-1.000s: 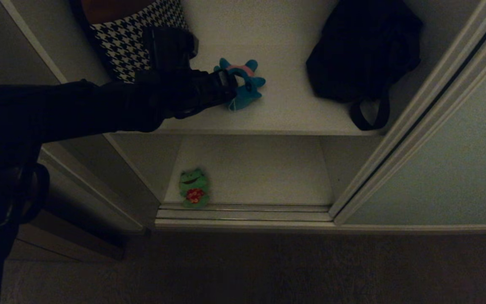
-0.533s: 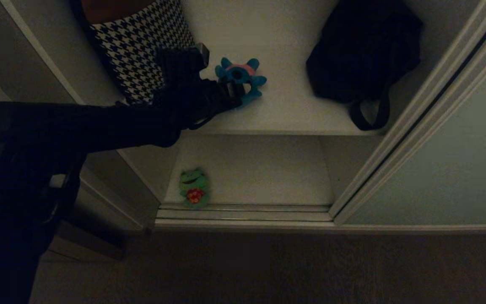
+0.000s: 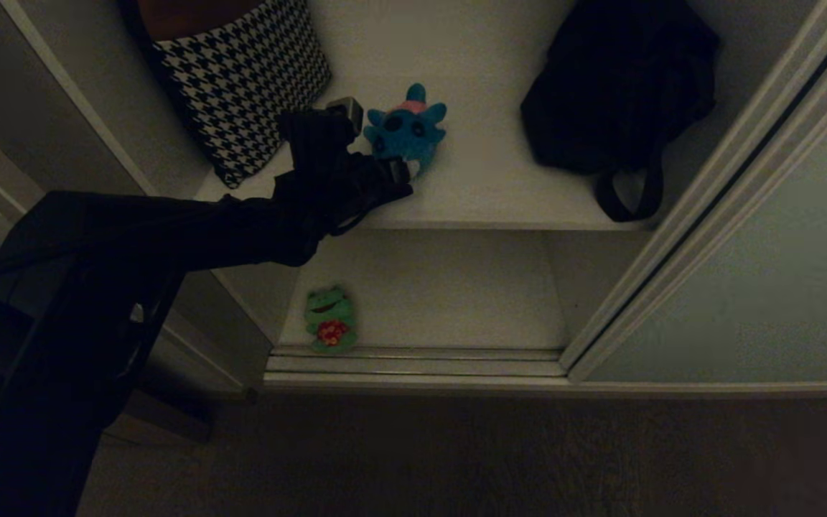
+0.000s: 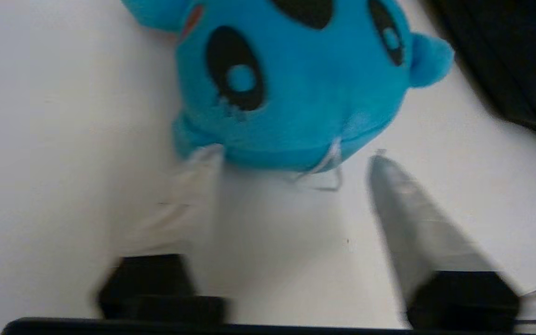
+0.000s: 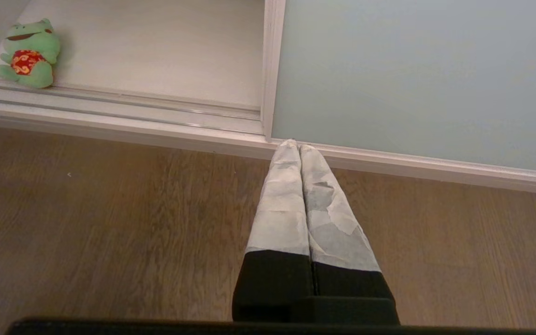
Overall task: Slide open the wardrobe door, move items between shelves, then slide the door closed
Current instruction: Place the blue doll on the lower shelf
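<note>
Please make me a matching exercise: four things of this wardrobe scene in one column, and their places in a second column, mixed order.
Things:
1. blue plush toy
2. green frog
3. houndstooth cushion
4. black bag

Places:
A. bottom board, front left
B. upper shelf, right side
C. upper shelf, left side
D. upper shelf, middle, just ahead of the left gripper

Pairs: 1-D, 2-A, 3-C, 4-B
</note>
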`<state>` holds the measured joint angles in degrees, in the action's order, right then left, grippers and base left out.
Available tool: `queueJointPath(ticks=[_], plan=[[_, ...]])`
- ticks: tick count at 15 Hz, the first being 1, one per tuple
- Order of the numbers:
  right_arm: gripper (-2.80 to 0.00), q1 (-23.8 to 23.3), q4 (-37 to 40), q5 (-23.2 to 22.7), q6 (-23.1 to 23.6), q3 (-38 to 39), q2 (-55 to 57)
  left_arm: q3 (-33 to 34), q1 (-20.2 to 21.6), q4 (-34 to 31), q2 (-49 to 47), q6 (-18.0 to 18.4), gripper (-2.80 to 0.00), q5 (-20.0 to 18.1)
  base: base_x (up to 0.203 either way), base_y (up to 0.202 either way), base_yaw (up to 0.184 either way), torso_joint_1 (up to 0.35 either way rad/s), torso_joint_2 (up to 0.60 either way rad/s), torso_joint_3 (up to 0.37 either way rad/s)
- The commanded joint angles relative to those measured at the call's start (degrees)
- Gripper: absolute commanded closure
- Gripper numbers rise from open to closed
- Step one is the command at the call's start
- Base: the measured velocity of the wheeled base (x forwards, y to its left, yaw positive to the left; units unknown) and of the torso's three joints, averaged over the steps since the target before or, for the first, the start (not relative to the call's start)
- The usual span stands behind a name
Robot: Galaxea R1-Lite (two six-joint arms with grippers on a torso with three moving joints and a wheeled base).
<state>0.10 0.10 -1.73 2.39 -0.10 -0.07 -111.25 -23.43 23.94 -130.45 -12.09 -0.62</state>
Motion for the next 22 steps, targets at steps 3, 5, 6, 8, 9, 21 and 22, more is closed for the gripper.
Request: queueJointPath(ticks=[3,5,6,8,9,21,22], plan=[[0.0,-0.01,-0.01,-0.03,0.07,0.01,-0.01,-0.02,0.41,0.23,0.63,-0.06,0.0,-0.42,0.0,0.0,0.0,0.0,0.0,0.0],[0.0,-0.01,-0.01,-0.03,-0.02,0.01,-0.01,-0.02,0.49,0.23,0.9,-0.03,0.0,-0.52,0.0,0.0,0.0,0.0,0.0,0.0],[0.0,0.08,-0.01,-0.03,0.07,0.01,-0.01,-0.02,0.49,0.23,0.99,0.05,0.0,-0.52,0.0,0.0,0.0,0.0,0.0,0.0],[0.0,-0.01,-0.01,-0.03,-0.02,0.01,-0.01,0.03,0.47,0.16,2.34,-0.3,0.0,-0.67,0.0,0.0,0.0,0.0,0.0,0.0],[0.0,-0.01,-0.01,-0.03,0.07,0.01,-0.01,0.11,0.41,-0.07,3.43,-0.43,0.0,-0.69,0.0,0.0,0.0,0.0,0.0,0.0],[0.0,0.05,-0.01,-0.03,0.06,0.01,-0.01,0.16,0.4,-11.64,8.2,-2.58,-2.8,0.1,0.0,0.0,0.0,0.0,0.0,0.0],[0.0,0.07,-0.01,-0.03,0.05,0.01,-0.01,0.21,0.4,-11.72,8.2,-1.66,-2.8,-0.12,0.0,0.0,0.0,0.0,0.0,0.0]])
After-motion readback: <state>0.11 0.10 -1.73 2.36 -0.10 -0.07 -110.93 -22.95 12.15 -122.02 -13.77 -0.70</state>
